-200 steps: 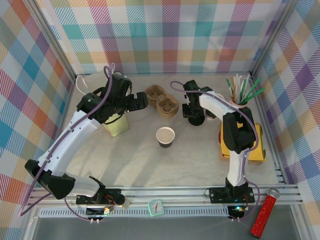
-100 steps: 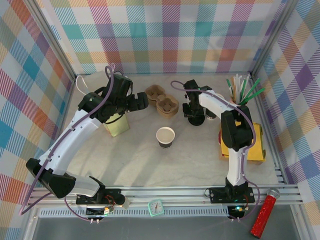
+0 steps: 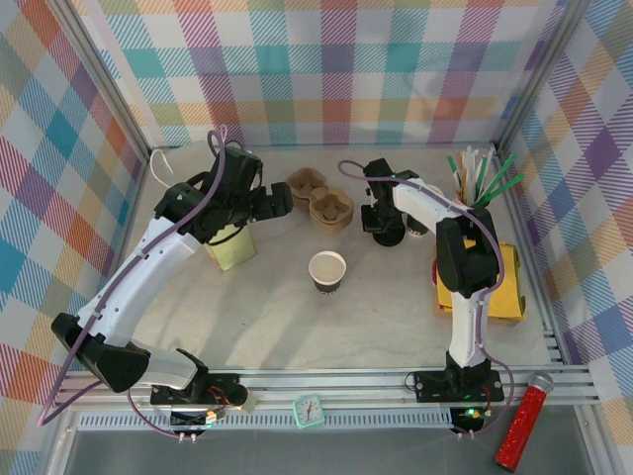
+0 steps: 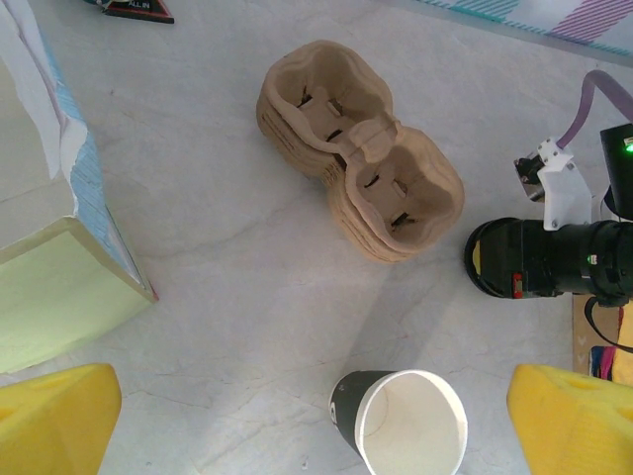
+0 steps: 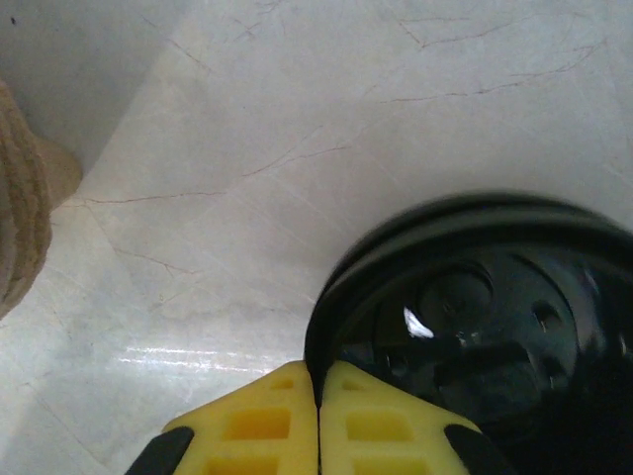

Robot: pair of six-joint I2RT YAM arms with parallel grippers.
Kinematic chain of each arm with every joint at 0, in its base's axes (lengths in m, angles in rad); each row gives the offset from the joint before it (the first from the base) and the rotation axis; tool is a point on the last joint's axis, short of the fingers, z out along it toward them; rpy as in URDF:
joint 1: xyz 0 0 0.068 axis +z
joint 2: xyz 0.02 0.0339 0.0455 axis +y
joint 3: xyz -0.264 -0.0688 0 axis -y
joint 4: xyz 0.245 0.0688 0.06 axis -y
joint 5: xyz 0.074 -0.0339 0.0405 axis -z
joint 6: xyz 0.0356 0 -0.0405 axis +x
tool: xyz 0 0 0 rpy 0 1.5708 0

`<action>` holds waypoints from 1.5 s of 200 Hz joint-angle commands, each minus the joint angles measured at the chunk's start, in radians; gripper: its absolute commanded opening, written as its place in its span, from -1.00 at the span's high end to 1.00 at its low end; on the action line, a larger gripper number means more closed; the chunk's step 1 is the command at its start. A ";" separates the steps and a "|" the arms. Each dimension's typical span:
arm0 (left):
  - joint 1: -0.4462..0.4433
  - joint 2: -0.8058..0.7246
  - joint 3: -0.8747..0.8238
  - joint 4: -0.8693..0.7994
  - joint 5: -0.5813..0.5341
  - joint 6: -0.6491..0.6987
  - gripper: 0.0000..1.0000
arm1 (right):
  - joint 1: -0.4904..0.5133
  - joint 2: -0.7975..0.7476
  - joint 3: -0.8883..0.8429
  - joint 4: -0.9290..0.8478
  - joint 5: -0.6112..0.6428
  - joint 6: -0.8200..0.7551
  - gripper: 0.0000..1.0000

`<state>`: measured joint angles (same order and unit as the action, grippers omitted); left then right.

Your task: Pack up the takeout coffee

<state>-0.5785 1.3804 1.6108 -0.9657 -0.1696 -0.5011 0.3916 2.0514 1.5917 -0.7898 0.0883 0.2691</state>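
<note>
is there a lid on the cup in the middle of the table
No, the paper cup stands open-topped in the left wrist view, with its empty white inside showing.

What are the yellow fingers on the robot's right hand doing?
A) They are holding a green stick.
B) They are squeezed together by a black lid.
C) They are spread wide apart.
B: in the right wrist view, the right gripper has its yellow fingers shut with no gap between them, right at the rim of the black lid.
</note>
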 commanded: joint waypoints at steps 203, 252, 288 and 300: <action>-0.012 -0.028 -0.022 0.024 0.001 -0.004 -0.99 | -0.016 -0.076 -0.004 -0.037 -0.176 0.046 1.00; -0.012 -0.038 -0.029 0.022 -0.008 -0.010 -0.99 | -0.016 -0.089 0.014 -0.058 -0.175 0.041 0.98; -0.012 -0.032 -0.020 0.022 -0.005 -0.008 -0.99 | -0.014 -0.078 0.036 -0.091 -0.198 0.049 0.98; -0.012 -0.033 -0.017 0.021 -0.007 -0.009 -0.99 | -0.010 -0.106 0.017 -0.066 -0.197 0.053 0.96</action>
<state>-0.5785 1.3659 1.5921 -0.9398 -0.1730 -0.5053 0.3798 1.9965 1.5997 -0.8471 -0.0822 0.3134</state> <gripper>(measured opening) 0.997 0.062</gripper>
